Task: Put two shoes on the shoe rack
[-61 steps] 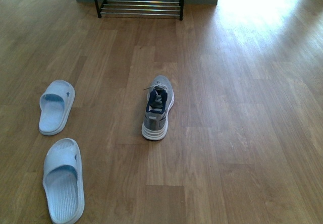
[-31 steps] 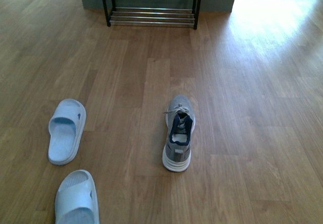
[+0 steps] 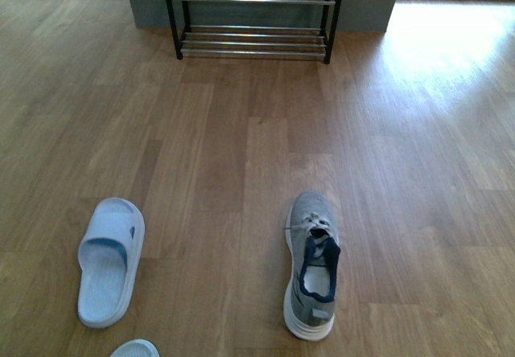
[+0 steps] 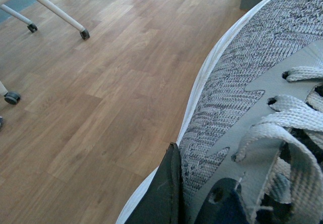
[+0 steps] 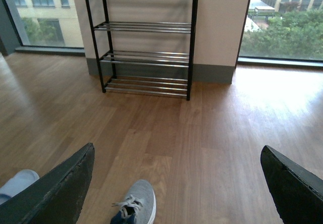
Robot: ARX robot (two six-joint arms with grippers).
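**Shoe in hand, rack ahead:** The left tool [image 4: 194, 204] appears clamped on a grey knit sneaker [image 4: 252, 67] at its side wall. One dark finger [image 4: 164, 196] presses the knit just beside the laces. The opposing finger is hidden, so the grip is a judgement. The right tool [image 5: 176, 148] hangs empty, fingers spread wide.

On the wooden floor [image 3: 201, 156] the second sneaker [image 3: 312, 264] lies near and just right of centre. Its long axis runs near-to-far, with the toe toward the shoe rack [image 3: 253, 15] and the heel nearest the robot. The rack stands far ahead, slightly left of centre, well apart from every shoe.

A pale-blue slide [image 3: 110, 260] lies near left, and a sliver of another slide [image 3: 135, 349] shows at the near edge. The right arm looks the nearer to the second sneaker, whose toe shows ahead of its open fingers.
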